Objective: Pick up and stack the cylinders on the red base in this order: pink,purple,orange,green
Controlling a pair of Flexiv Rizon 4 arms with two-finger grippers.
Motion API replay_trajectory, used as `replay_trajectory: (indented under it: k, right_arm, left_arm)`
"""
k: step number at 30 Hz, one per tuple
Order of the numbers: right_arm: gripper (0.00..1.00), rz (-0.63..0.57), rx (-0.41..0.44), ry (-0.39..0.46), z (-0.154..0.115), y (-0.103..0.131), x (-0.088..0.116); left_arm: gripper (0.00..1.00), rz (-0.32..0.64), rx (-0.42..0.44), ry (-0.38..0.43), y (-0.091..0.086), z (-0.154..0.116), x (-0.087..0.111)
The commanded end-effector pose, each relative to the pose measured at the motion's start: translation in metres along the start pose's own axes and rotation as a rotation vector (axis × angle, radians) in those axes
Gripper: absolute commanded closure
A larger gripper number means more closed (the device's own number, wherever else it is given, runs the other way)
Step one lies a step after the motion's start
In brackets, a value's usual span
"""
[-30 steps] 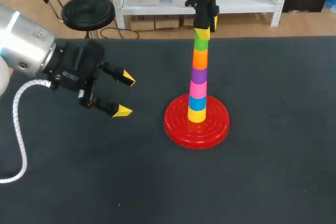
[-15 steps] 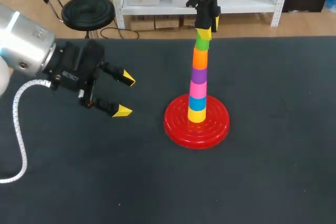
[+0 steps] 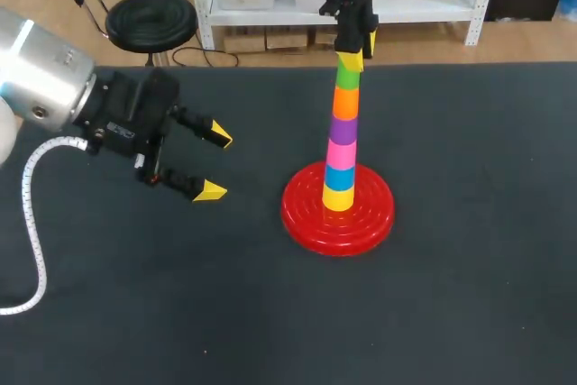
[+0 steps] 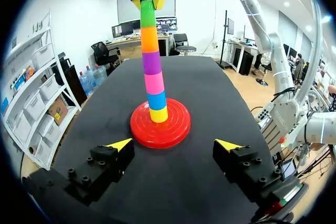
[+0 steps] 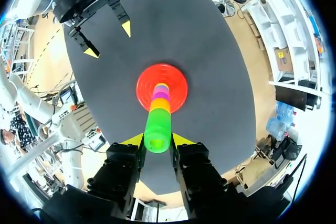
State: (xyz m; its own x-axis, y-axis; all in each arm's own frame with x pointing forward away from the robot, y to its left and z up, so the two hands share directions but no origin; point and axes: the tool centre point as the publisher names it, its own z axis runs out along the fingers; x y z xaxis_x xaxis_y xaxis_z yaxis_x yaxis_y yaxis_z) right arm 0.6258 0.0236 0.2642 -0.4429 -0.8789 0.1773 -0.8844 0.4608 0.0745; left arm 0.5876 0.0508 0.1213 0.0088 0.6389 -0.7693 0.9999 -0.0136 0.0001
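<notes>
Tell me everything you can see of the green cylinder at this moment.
The green cylinder is bright, smooth and plastic-looking, with what looks like a hollow in its top end. It stands roughly upright as the top piece of the stack, resting on the orange cylinder, high above the red base. The right gripper holds it from above, its jaws against its upper part from two sides. Nothing else touches it.
</notes>
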Motion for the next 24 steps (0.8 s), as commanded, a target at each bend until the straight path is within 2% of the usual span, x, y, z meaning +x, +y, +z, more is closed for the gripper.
replay_trajectory:
  k: [1,19,20,21,24]
  right_arm:
    - [1.0,-0.003,-0.015,0.009,0.0027,-0.0042,-0.0034]
    - [1.0,-0.002,-0.018,0.014,0.0063,-0.0079,-0.0057]
    - [0.55,0.002,-0.01,0.01,0.0056,-0.0073,-0.0051]
    - [0.0,0.004,-0.004,0.004,0.0046,-0.0065,-0.0044]
    - [0.0,0.005,0.006,-0.012,0.0017,-0.0044,-0.0021]
  left_arm:
    - [0.0,0.002,-0.002,-0.002,-0.0002,0.0005,0.001]
    - [0.0,0.002,-0.002,-0.002,-0.0002,0.0005,0.001]
    - [0.0,0.002,-0.002,-0.002,-0.0002,0.0005,0.001]
    - [0.0,0.002,-0.002,-0.002,-0.0002,0.0005,0.001]
    - [0.0,0.002,-0.002,-0.002,-0.0002,0.0005,0.001]
